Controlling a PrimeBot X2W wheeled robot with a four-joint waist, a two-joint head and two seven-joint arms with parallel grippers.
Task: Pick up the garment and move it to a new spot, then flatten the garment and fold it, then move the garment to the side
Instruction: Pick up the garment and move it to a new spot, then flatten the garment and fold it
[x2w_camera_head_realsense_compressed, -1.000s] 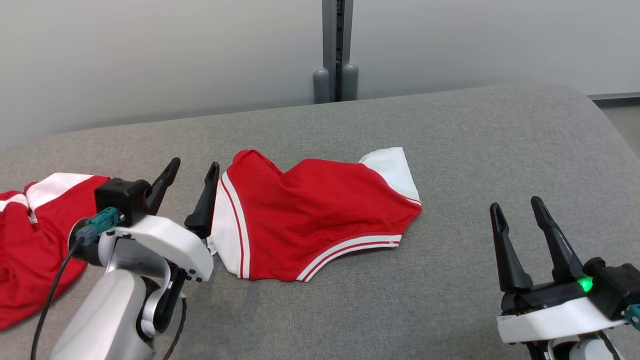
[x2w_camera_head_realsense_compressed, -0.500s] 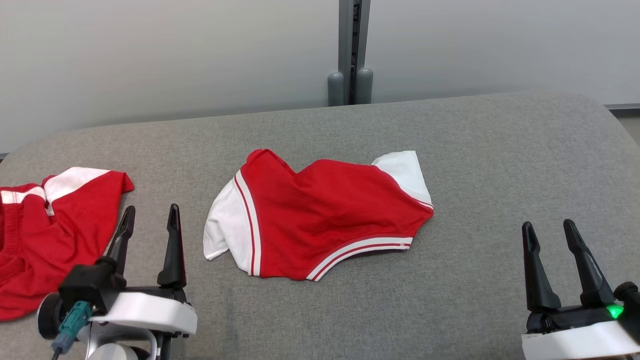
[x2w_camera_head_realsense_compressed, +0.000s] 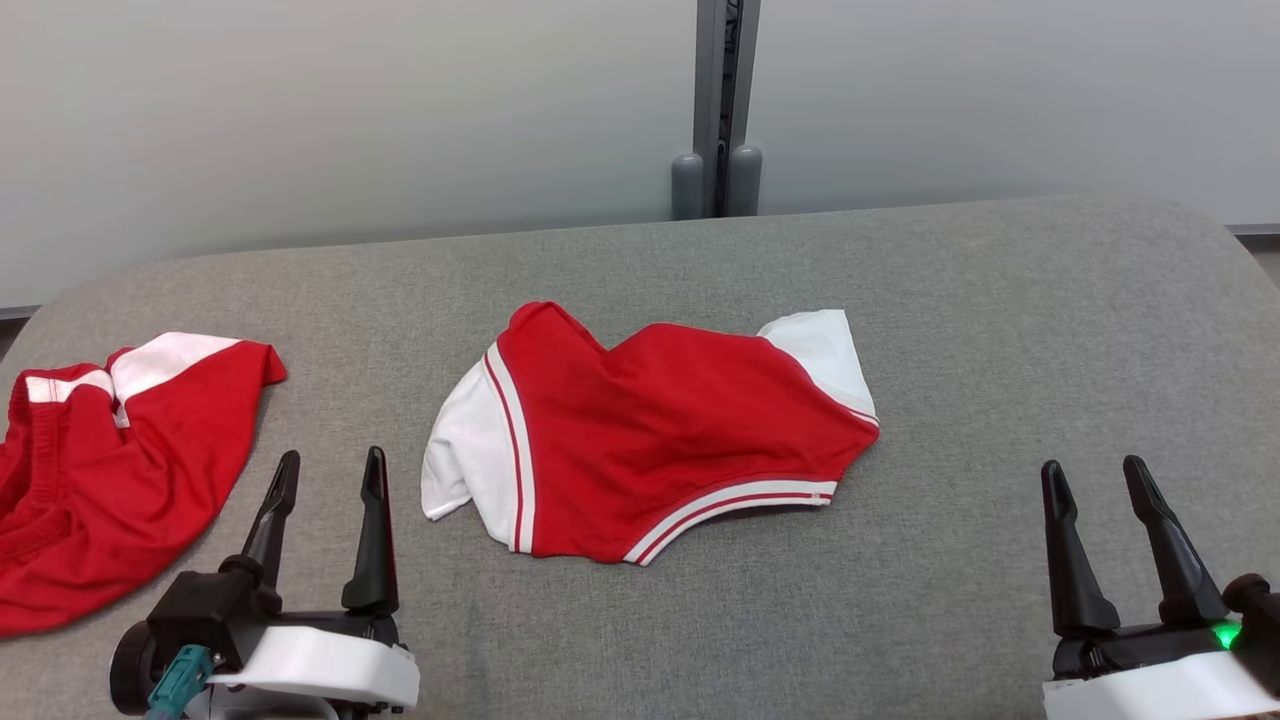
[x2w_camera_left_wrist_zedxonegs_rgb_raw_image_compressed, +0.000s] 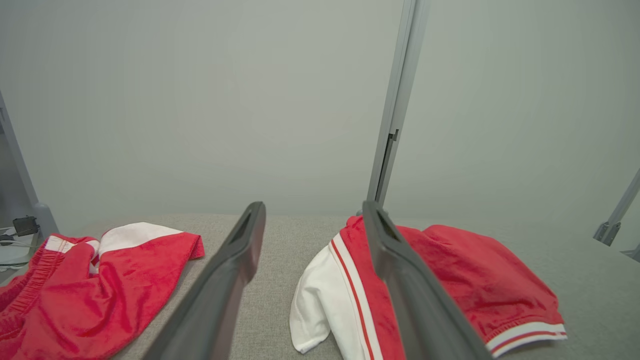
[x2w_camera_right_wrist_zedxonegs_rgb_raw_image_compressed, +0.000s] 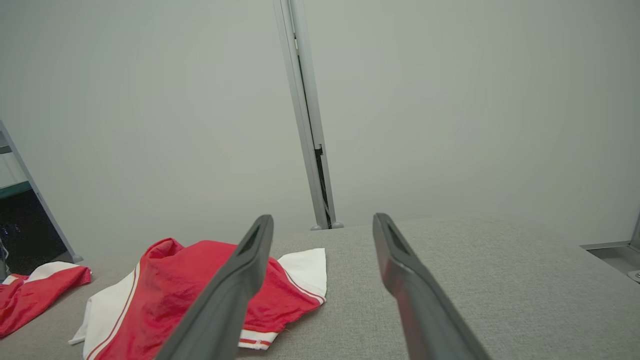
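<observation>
Head view: left pincer (x2w_camera_head_realsense_compressed: 333, 453) at 7 o'clock, right pincer (x2w_camera_head_realsense_compressed: 1090, 463) at 5, both wide and empty, parked clear. Centre of desk (x2w_camera_head_realsense_compressed: 1000, 300): garment (x2w_camera_head_realsense_compressed: 660, 440) lying rumpled, likely awaiting flattening and folding. Second red garment (x2w_camera_head_realsense_compressed: 130, 470) at 9.

The rumpled garment (x2w_camera_head_realsense_compressed: 655, 435) is red with white panels and striped trim. It lies on grey fabric (x2w_camera_head_realsense_compressed: 1000, 330).

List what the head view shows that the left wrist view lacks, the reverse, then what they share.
Head view adds: the right gripper, open. Left wrist view adds: a small black device with cables far left, a slanted strut at right. Shared: the left gripper, open; the red-and-white garment; a second red garment; the grey cushion; the post.
</observation>
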